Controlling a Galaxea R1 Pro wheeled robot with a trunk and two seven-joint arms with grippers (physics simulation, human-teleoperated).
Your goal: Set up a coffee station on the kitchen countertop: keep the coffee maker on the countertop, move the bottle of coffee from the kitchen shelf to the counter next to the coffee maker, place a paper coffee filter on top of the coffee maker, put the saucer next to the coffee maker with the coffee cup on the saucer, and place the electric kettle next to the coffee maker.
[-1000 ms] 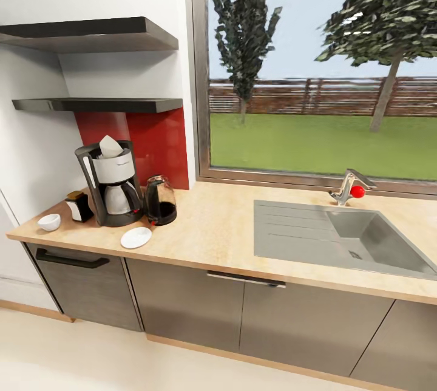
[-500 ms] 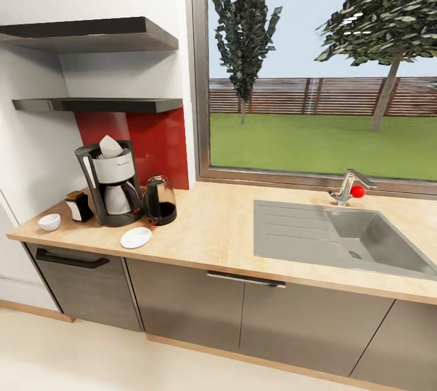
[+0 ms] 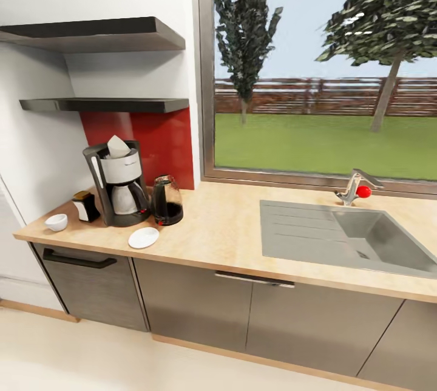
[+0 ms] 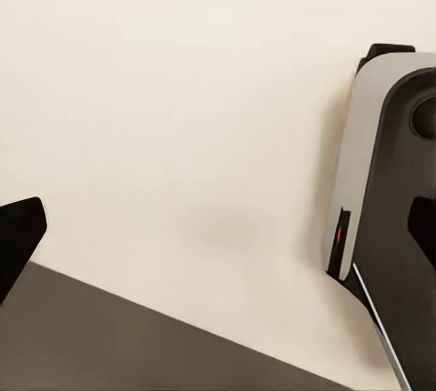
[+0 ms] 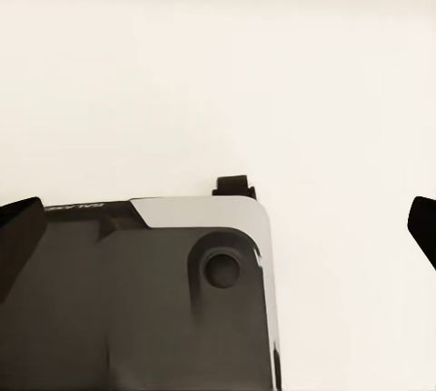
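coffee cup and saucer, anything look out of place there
Yes. The coffee cup sits bare on the countertop left of the bottle of coffee, while the saucer lies empty in front of the electric kettle, with the coffee maker between them.

Coffee maker on countertop; electric kettle right, saucer in front

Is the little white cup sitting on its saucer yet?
No. The coffee cup sits apart from the empty saucer, beyond the coffee maker.

Coffee maker upright on countertop; electric kettle beside; saucer bare.
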